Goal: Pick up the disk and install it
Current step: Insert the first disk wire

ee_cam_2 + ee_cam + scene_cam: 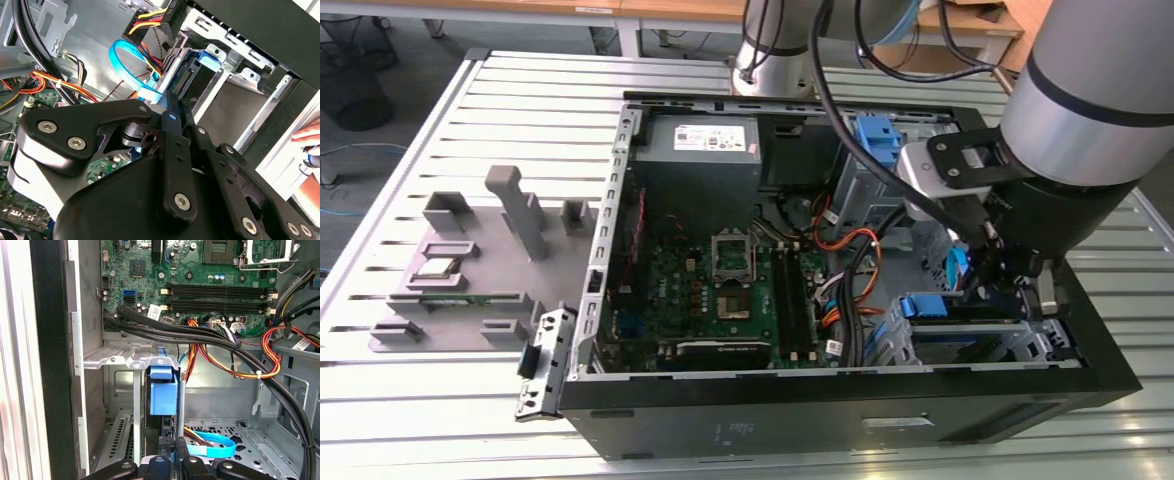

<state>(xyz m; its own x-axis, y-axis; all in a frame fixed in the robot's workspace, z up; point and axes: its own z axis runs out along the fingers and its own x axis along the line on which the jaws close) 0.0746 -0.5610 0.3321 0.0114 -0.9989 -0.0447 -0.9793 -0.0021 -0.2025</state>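
While the end effector (172, 460) pinches the disk's (161, 395) near edge in its bay (115, 360), the disk seems rigid, heavy, shock-sensitive; the blue caddy edges suit gripping.

Colours inside the open case

We see a green motherboard (200, 275), a blue caddy (162, 392), a light-blue cable (215, 447), black gripper (172, 452).

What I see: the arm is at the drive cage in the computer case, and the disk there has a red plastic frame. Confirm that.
The colour is wrong. The disk has a blue plastic frame, not red, as the first wrist view shows. The rest stands: the gripper is at the drive cage in the computer case.
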